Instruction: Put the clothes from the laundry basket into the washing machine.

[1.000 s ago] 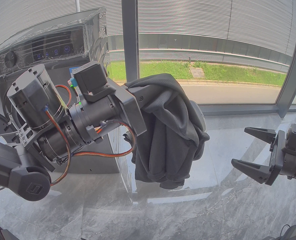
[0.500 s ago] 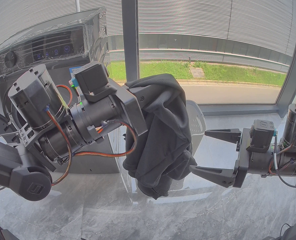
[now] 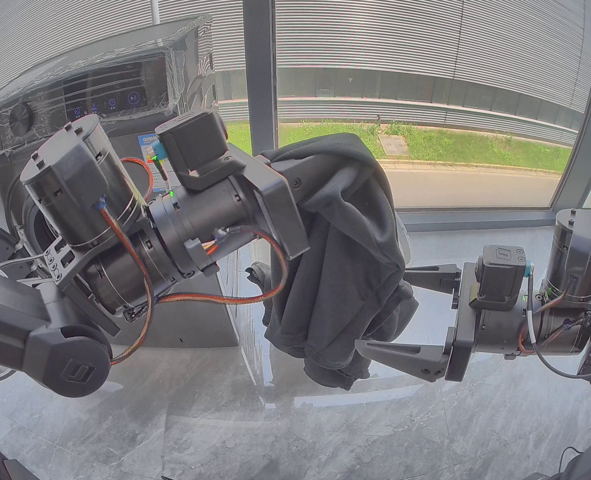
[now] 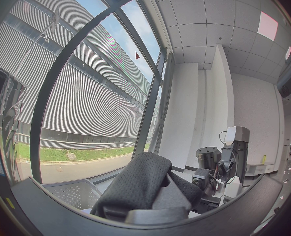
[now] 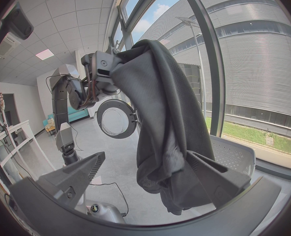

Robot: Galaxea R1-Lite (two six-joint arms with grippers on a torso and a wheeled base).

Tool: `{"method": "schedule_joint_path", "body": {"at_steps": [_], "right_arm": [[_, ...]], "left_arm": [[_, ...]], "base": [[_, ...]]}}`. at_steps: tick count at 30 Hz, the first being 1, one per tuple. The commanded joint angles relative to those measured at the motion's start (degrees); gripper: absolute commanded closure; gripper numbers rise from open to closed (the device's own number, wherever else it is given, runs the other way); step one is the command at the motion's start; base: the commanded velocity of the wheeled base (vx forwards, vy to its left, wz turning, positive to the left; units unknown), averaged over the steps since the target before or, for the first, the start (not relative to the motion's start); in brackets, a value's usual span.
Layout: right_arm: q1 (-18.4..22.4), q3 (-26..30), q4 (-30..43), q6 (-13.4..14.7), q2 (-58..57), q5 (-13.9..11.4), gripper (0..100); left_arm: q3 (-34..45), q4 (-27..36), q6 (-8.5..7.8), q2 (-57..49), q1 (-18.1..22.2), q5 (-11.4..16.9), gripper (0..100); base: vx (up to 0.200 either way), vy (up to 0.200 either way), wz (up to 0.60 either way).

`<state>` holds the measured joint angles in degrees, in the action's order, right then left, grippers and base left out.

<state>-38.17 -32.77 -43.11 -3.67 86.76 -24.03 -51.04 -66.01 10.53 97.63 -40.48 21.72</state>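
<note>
A dark grey garment hangs in the air in front of the window, and my left gripper is shut on its top end. The cloth drapes over that gripper's fingers in the left wrist view. My right gripper is open, level with the garment's lower end, one finger on each side of the hanging cloth. The washing machine stands at the back left, its round door swung open. The white laundry basket sits on the floor behind the garment.
A large window with a dark upright post runs behind the scene. The polished grey floor lies open below both arms. A white table stands far back in the room.
My right arm has swung in from the right, and its open fingers now straddle the garment's lower end. My left arm has lifted the garment slightly.
</note>
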Motion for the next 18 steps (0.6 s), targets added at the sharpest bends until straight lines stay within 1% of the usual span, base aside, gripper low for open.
{"method": "schedule_joint_path", "body": {"at_steps": [1,9,18], "right_arm": [[0.4,-1.2,0.0,0.1,1.0,0.0,100],[0.4,-2.2,-0.4,0.1,1.4,0.1,100],[0.4,-0.9,-0.3,0.1,-0.5,0.3,100]], "left_arm": [[-0.1,0.0,0.01,-0.1,-1.1,0.0,100],[-0.2,0.0,0.01,0.1,-1.5,0.0,100],[-1.2,-0.3,0.1,1.2,-0.9,0.0,100]], "base": [[0.0,0.0,0.0],[0.0,0.0,0.0],[0.0,0.0,0.0]]}}
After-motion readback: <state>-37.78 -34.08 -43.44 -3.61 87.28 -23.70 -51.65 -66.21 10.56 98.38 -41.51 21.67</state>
